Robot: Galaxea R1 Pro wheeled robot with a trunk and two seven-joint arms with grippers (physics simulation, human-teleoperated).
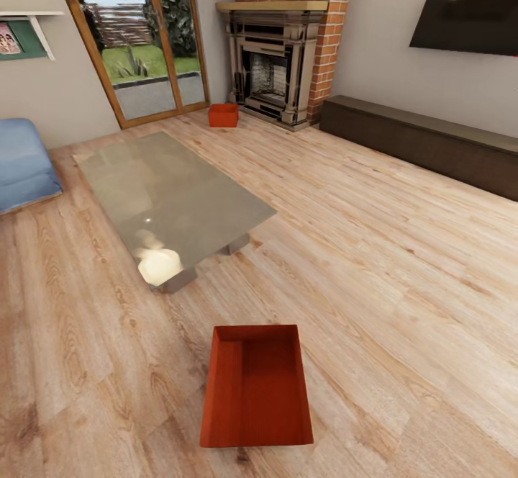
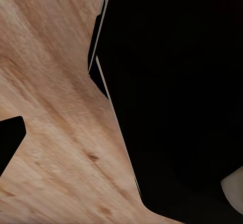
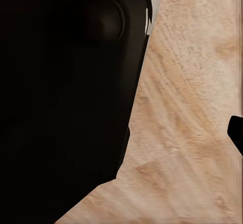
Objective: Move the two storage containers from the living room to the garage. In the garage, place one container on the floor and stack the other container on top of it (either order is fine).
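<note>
We're in the living room, nothing hauled yet: one orange-red lidless plastic bin sits on the light wood-plank floor at lower centre, its twin waits at upper centre beside the brick fireplace. Both wrist cameras catch dark housing over planks; whether either pincer is open, I cannot tell. The whole garage stack remains.

home living room, brick fireplace, wall-mounted television, glass-topped low table, wood-plank flooring, garden doors
</note>
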